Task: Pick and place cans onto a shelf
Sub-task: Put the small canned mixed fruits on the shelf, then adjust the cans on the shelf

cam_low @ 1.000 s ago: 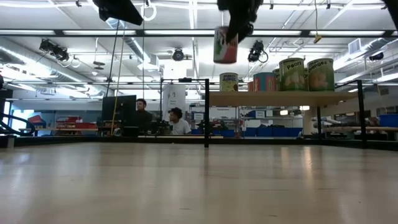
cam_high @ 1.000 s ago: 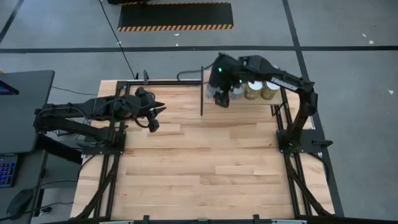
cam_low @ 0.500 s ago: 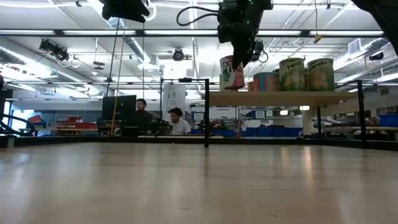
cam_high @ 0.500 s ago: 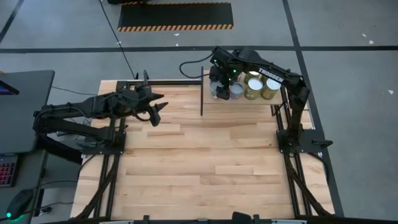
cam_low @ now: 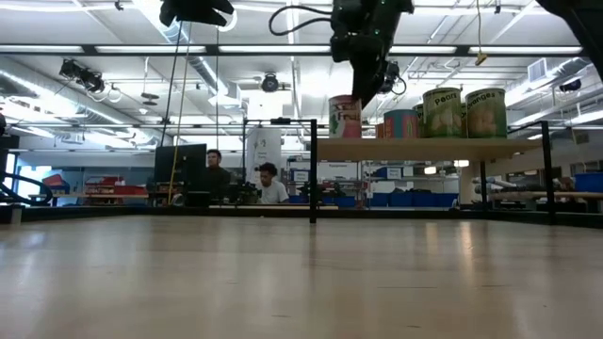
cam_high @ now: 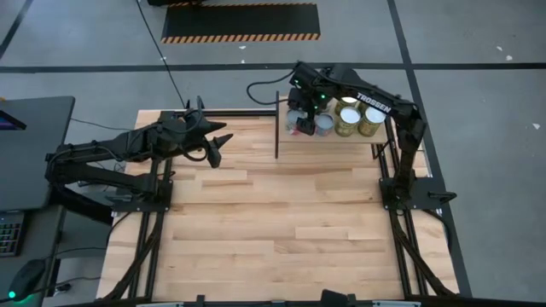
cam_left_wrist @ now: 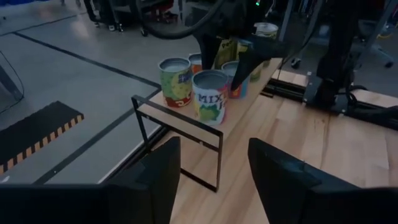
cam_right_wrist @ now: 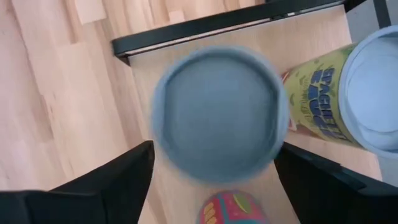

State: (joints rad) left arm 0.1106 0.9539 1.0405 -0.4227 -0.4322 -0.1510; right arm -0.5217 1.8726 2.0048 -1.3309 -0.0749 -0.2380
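Several cans point(cam_left_wrist: 210, 96) crowd the shelf point(cam_left_wrist: 249, 106), partly hidden by the spread-fingered right gripper point(cam_high: 300, 117); left gripper point(cam_high: 213, 147) parted

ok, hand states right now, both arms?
Left hand: open, empty, above the table.
Right hand: open, around the can standing on the shelf.

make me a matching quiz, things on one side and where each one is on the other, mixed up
1 right gripper
2 left gripper
3 mixed fruit can
4 two people

a on the shelf, at its end by the dark panel
b over the bare tabletop, jaws apart
c just above the shelf's end can, jaws apart
d in the room behind the table

Pairs: 1-c, 2-b, 3-a, 4-d
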